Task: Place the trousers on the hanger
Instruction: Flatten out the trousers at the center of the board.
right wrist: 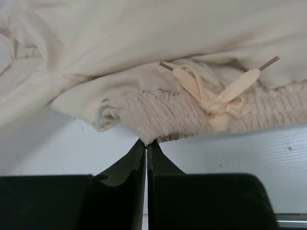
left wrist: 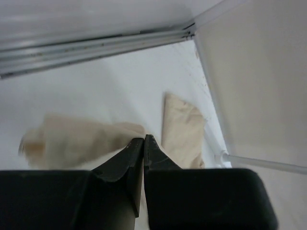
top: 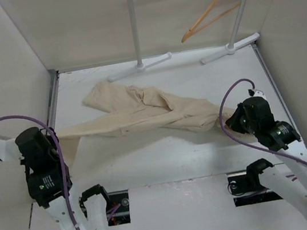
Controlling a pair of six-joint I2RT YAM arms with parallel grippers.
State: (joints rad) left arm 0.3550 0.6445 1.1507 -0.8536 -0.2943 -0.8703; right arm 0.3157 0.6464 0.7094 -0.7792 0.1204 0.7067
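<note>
Currently the pick-up step. The trousers [top: 142,114], soft creased beige cotton, lie diagonally on the white desk [top: 176,152], with the leg end at 9 o'clock. The gathered elastic waist and flat drawstring bow [right wrist: 216,98] are at 3 o'clock.

Left fingers [left wrist: 129,158] are pressed together, apparently nipping the leg hem. Right fingers [right wrist: 129,163] are closed on the waistband edge.

The hanger [top: 215,8], a smooth wooden triangle, hangs at 1 o'clock.

Next move, as I judge it: opening the left fingers to grip the leg afresh.

Left arm [top: 41,166] and right arm [top: 267,124] are built of white links and black joints; purple cables [top: 9,119] are looped along them; black fingers [right wrist: 120,167] are fitted.
</note>
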